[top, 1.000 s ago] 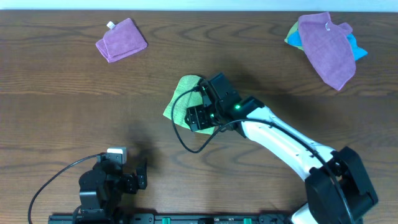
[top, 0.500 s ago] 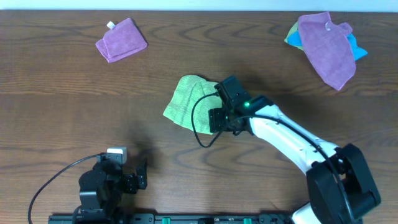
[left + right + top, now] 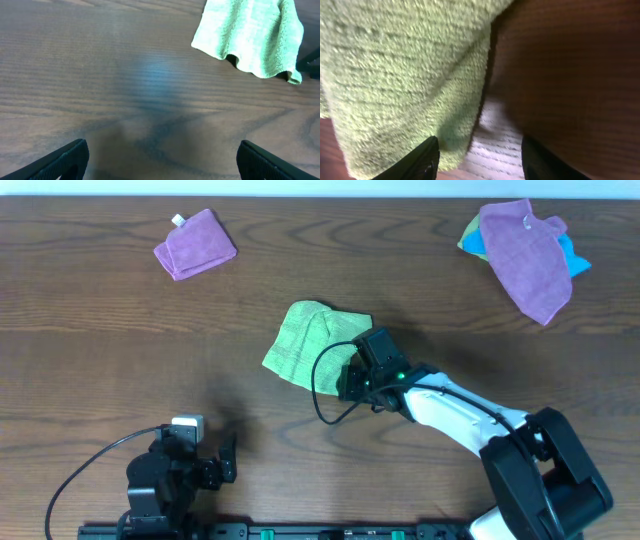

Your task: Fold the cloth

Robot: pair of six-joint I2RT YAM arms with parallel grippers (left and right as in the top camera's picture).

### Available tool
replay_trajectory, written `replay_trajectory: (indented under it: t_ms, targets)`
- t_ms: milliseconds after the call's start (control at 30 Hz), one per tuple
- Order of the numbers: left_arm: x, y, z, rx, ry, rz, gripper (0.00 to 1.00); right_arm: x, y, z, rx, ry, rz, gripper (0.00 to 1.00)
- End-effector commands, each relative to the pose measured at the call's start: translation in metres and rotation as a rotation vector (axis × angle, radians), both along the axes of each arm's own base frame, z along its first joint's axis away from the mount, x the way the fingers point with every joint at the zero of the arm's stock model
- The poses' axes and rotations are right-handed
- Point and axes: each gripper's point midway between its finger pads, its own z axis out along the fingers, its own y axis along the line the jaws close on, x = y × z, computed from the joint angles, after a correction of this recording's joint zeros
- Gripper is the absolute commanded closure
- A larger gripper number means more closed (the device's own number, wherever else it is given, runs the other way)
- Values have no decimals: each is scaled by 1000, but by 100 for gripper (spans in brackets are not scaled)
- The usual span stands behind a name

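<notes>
Cloth [image 3: 305,340] of lime-green microfibre lies bunched and partly doubled over near the middle of the wooden table [image 3: 100,330], its longer run going roughly from 8 o'clock to 2 o'clock in the overhead view. Touching the cloth's lower right edge is the right gripper [image 3: 352,378], so the cloth lies at about 10 o'clock from it. The wrist view shows this gripper's fingers about half open, the fabric's hem just ahead of the left finger [image 3: 420,162] and pinched by nothing. The left gripper [image 3: 215,465], spread wide, hangs well apart, with the cloth at its 1 o'clock. The right arm is clearly nearer, and I judge it best placed to take that hem.
</notes>
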Motion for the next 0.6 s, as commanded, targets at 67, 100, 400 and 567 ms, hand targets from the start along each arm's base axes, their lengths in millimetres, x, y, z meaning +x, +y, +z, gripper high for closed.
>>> replay_trajectory:
  t_ms: [67, 100, 400, 567]
  targets:
    - [2, -2, 1, -19, -11, 3, 5, -6, -2, -12, 20, 40, -48, 50]
    - [2, -2, 1, -26, -10, 8, 5, -5, -1, -13, 23, 39, -47, 51]
    - [2, -2, 1, -57, -1, 29, 5, -10, 9, -39, 57, 98, -15, 78]
    - [2, -2, 1, -175, 32, 115, 4, -8, -11, -28, -8, 86, -14, 99]
